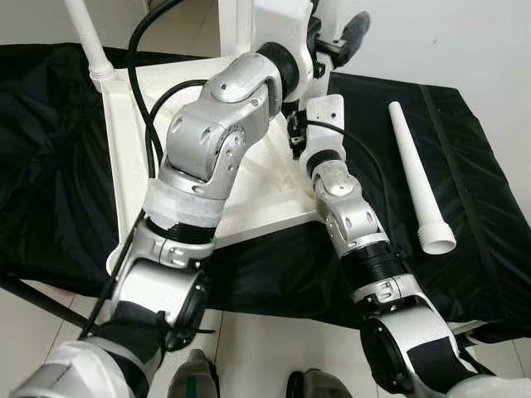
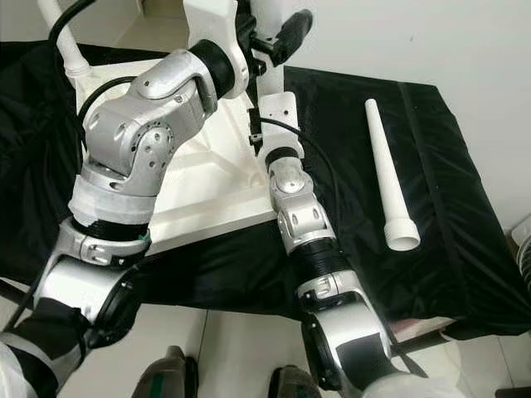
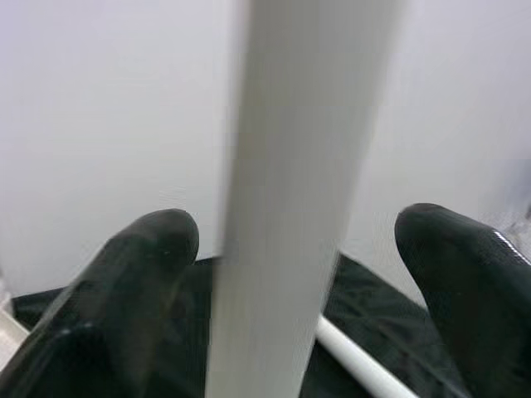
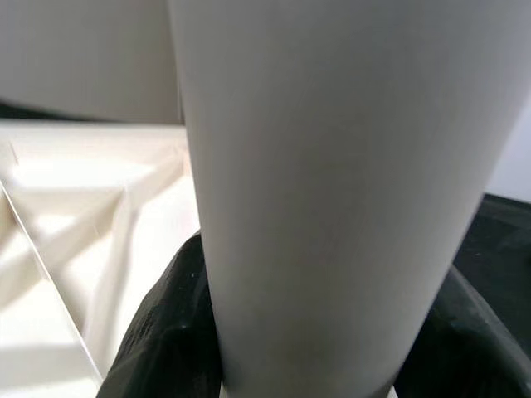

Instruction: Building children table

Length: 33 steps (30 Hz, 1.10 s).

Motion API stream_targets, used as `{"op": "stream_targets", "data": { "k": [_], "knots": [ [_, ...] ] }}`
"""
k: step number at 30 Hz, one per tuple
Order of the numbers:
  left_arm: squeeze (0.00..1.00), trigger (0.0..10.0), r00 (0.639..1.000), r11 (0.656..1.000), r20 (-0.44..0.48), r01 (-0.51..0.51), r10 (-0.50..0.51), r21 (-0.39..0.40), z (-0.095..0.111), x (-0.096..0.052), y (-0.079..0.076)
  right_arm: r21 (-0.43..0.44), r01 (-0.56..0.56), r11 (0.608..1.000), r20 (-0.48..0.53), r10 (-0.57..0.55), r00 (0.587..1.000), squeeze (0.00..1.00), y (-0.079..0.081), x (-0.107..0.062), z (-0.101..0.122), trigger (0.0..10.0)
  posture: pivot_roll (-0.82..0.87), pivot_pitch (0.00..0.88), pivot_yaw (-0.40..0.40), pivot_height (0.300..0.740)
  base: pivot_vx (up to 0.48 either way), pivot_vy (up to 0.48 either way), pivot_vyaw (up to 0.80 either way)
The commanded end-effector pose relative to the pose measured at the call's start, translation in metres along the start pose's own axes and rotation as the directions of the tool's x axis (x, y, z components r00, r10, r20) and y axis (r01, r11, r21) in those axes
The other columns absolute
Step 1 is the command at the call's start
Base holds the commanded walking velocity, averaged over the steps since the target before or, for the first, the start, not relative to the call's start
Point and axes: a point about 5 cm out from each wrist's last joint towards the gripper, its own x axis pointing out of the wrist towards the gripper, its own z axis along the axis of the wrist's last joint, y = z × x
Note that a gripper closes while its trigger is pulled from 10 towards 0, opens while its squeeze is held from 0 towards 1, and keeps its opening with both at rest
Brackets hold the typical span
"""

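A white table top [image 1: 264,201] lies upside down on a black cloth. One white leg [image 3: 290,207] is held upright by my right gripper. My left gripper [image 2: 267,30] is high on that leg and open, with a black finger [image 3: 153,257] on each side and a gap between each finger and the leg. Lower down, my right gripper [image 4: 311,332] is shut on the same leg [image 4: 332,166]. A second leg [image 1: 86,37] stands upright at the far left corner. A loose leg [image 1: 419,174] lies on the cloth to the right.
The black cloth [image 1: 473,191] covers a low platform that ends just before my feet [image 1: 195,377]. Pale tiled floor [image 1: 257,348] lies below. A white wall [image 1: 448,37] stands close behind. My left arm [image 1: 211,133] crosses over the table top and hides part of it.
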Motion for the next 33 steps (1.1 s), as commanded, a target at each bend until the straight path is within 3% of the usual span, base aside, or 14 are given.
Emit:
{"op": "stream_targets", "data": {
  "k": [1,5,6,11,13,17,20,21,24,27,31,33],
  "knots": [
    [0.0,10.0,0.997,0.997,0.021,0.069,-0.069,-0.017,0.003,-0.003,-0.004,0.035,0.013,0.999,0.018,-0.014,1.0,0.0,-0.003,0.0,0.005,10.0,0.06,0.049,-0.004,0.74,0.0,0.0,0.0],
    [0.0,10.0,0.997,0.995,0.04,0.075,-0.072,-0.062,0.003,-0.008,-0.004,0.107,0.027,0.994,-0.001,-0.027,1.0,0.0,-0.007,0.0,0.004,10.0,0.06,0.05,-0.008,0.74,0.0,0.0,0.0],
    [0.0,10.0,0.998,0.993,0.045,0.057,-0.052,-0.106,0.0,-0.012,-0.002,0.121,0.036,0.992,-0.009,-0.035,0.999,0.0,-0.01,0.0,0.002,10.0,0.07,0.049,-0.009,0.74,0.0,0.0,0.0],
    [0.0,10.0,0.999,0.987,0.017,-0.026,0.029,-0.156,-0.01,-0.026,0.012,0.108,0.049,0.993,-0.009,-0.048,0.999,0.0,-0.015,-0.003,-0.002,10.0,0.08,0.049,-0.006,0.74,0.0,0.0,0.0],
    [0.0,10.0,0.992,0.981,-0.048,-0.12,0.113,-0.155,-0.028,-0.038,0.027,0.102,0.062,0.993,-0.012,-0.061,0.998,0.0,-0.024,-0.007,-0.007,10.0,0.07,0.041,0.005,0.74,0.0,0.0,0.0],
    [0.0,10.0,0.986,0.975,-0.076,-0.156,0.146,-0.155,-0.036,-0.043,0.033,0.101,0.065,0.993,-0.013,-0.064,0.998,0.0,-0.028,-0.009,-0.009,10.0,0.07,0.041,0.005,0.74,0.0,0.0,0.0],
    [0.0,10.0,0.955,0.971,-0.229,-0.214,0.186,-0.108,-0.079,-0.068,0.044,0.102,0.044,0.994,0.003,-0.044,0.999,0.0,-0.042,-0.021,-0.015,10.0,0.06,0.028,0.023,0.74,0.0,0.0,0.0],
    [0.0,10.0,0.944,0.974,-0.274,-0.212,0.184,-0.079,-0.092,-0.076,0.043,0.103,0.031,0.994,0.012,-0.033,0.999,0.0,-0.044,-0.025,-0.016,10.0,0.07,0.029,0.024,0.74,0.0,0.0,0.0],
    [0.0,10.0,0.933,0.977,-0.311,-0.207,0.182,-0.048,-0.103,-0.082,0.042,0.095,0.013,0.995,0.022,-0.015,1.0,0.0,-0.044,-0.028,-0.017,10.0,0.07,0.029,0.024,0.74,0.0,0.0,0.0],
    [0.0,10.0,0.893,0.991,-0.433,-0.131,0.127,0.021,-0.138,-0.1,0.03,0.074,-0.034,0.997,0.031,0.032,0.999,0.0,-0.041,-0.031,-0.019,10.0,0.06,0.042,0.034,0.74,0.0,0.0,0.0],
    [0.0,10.0,0.884,0.995,-0.457,-0.091,0.095,0.03,-0.145,-0.103,0.023,0.069,-0.042,0.997,0.034,0.04,0.999,0.0,-0.04,-0.032,-0.018,10.0,0.06,0.042,0.034,0.74,0.0,0.0,0.0],
    [0.0,10.0,0.876,0.998,-0.48,-0.019,0.041,0.051,-0.153,-0.106,0.013,0.065,-0.05,0.997,0.033,0.048,0.998,0.0,-0.04,-0.033,-0.019,10.0,0.06,0.042,0.034,0.74,0.0,0.0,0.0]
  ]
}}
